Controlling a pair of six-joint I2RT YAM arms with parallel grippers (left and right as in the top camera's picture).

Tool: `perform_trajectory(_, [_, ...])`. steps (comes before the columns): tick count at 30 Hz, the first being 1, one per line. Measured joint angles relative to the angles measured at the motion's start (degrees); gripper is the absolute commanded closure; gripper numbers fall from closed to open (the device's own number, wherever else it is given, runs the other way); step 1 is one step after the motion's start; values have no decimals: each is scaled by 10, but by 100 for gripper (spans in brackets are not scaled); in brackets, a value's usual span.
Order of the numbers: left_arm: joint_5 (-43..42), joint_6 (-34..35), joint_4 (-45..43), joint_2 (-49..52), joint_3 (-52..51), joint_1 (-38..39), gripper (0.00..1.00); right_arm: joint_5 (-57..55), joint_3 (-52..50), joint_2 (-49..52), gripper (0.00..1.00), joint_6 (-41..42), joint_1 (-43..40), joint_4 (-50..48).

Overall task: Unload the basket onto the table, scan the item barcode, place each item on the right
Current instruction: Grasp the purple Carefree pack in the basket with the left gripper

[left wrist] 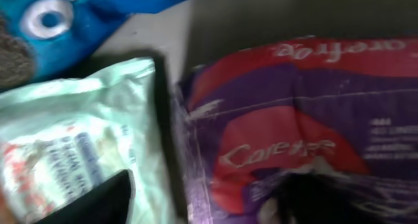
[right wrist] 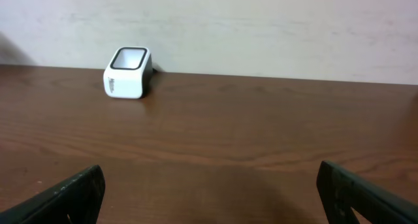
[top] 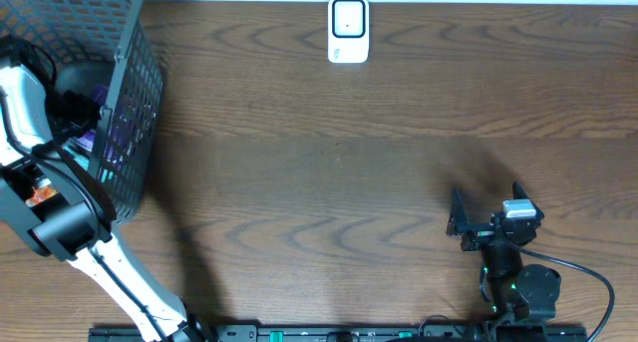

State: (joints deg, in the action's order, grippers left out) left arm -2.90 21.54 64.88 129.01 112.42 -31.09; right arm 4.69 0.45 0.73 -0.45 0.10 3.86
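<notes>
My left gripper (left wrist: 209,185) is down inside the grey mesh basket (top: 125,43) at the table's left end. Its jaws stand apart over the left edge of a purple and red Carefree pack (left wrist: 294,100). One dark finger (left wrist: 98,201) lies on a pale green pack (left wrist: 65,119), the other (left wrist: 313,198) on the purple pack. Purple shows through the basket's mesh (top: 120,133) in the overhead view. The white barcode scanner (top: 348,29) (right wrist: 128,72) stands at the table's far edge. My right gripper (top: 457,220) (right wrist: 210,175) hovers open and empty at the front right.
A blue bag (left wrist: 78,15) with a white ring print lies behind the pale green pack in the basket. The left arm (top: 60,217) leans into the basket from the front left. The brown wooden table (top: 329,163) stretches between basket and right arm.
</notes>
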Motion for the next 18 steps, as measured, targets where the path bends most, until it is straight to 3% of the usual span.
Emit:
perform_trajectory(10, [-28,1,-14,0,-3,1,81,0,0,0,1,0,0,0])
perform_trajectory(12, [-30,-1,-13,0,-3,1,81,0,0,0,1,0,0,0])
perform_trajectory(14, [-30,-2,-13,-1,-3,1,92,0,0,0,1,0,0,0])
perform_trajectory(18, [-32,-3,-11,-3,-3,1,93,0,0,0,1,0,0,0])
